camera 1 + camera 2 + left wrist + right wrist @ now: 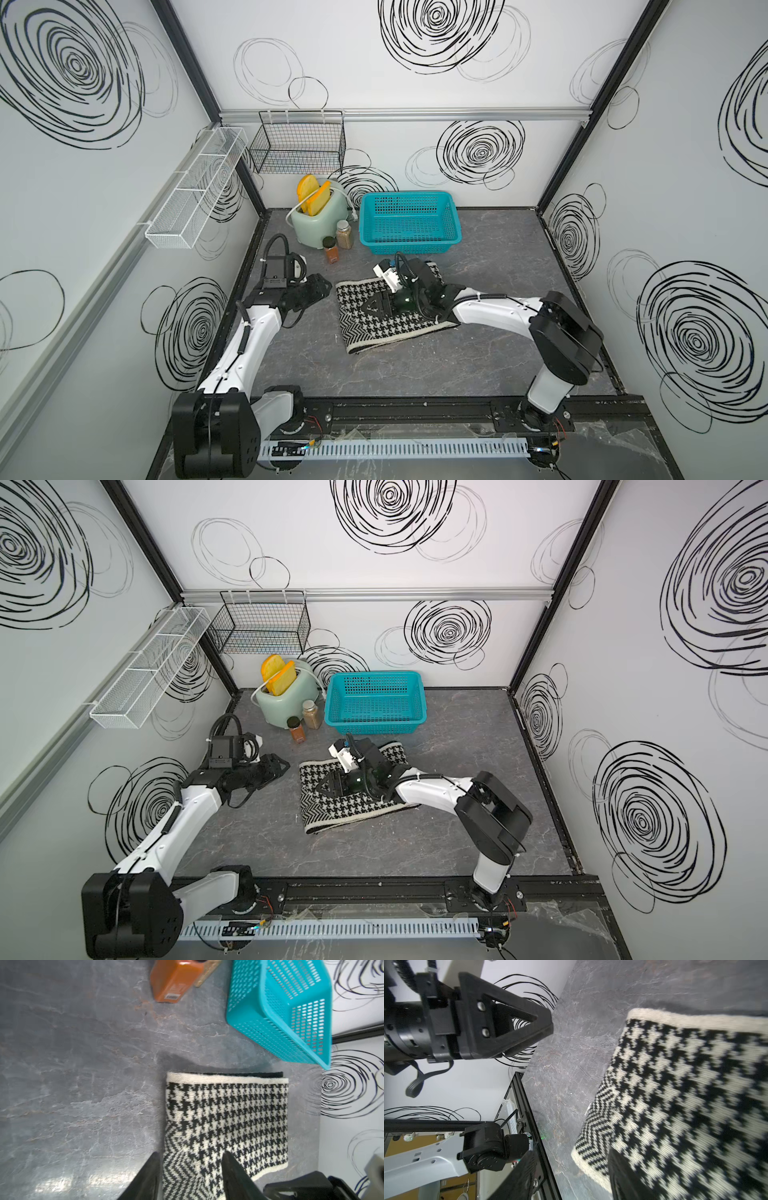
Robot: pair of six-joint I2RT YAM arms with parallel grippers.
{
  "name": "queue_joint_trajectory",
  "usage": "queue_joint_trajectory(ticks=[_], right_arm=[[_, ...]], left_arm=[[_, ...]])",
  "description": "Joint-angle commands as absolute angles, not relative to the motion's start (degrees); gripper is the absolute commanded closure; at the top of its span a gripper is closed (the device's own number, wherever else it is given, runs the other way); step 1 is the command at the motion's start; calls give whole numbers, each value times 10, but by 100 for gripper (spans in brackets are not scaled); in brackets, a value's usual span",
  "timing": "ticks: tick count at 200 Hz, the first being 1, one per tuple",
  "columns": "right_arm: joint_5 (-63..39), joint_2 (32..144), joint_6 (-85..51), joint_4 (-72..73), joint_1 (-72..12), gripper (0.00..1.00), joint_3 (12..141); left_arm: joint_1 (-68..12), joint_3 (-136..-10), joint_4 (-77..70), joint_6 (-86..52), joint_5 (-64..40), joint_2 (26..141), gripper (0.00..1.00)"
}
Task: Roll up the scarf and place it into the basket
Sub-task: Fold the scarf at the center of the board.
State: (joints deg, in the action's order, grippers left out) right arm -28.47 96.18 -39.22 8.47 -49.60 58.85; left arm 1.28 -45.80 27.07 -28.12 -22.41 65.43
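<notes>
The scarf [386, 328] [349, 808] lies folded flat on the grey table, houndstooth face up, with a chevron strip at its left end and pale edging. The turquoise basket [409, 224] [374, 702] stands just behind it with nothing inside. My right gripper [365, 306] hovers low over the scarf's middle, open; in the right wrist view one finger [623, 1174] is over the cloth [685, 1095] and the other off its edge. My left gripper [331, 287] is open beside the scarf's left end; in the left wrist view its jaws straddle the chevron corner [187, 1167], holding nothing.
A mint toaster [318, 220] with toast stands at the back left, with two spice jars [331, 249] [344, 235] in front of it, close to the left gripper. A black wire basket [297, 145] and a white mesh rack [195, 191] hang on the walls.
</notes>
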Motion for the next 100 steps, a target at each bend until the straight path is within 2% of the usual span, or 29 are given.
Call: queue_joint_trajectory(ticks=[1, 27, 50, 86, 100], right_arm=[[-262, 892, -383, -10, -417, 41, 531], [-261, 813, -387, 7, -329, 41, 447], [-304, 817, -368, 14, -279, 40, 430], [-396, 882, -335, 32, -260, 41, 431], [-403, 881, -335, 49, -259, 42, 409]], left_arm=[[-49, -463, 259, -300, -240, 650, 49], [-145, -420, 157, -380, -260, 669, 52], [-213, -376, 111, -423, -247, 689, 54], [-229, -284, 71, -465, -246, 679, 57], [-226, -255, 60, -479, -254, 691, 59]])
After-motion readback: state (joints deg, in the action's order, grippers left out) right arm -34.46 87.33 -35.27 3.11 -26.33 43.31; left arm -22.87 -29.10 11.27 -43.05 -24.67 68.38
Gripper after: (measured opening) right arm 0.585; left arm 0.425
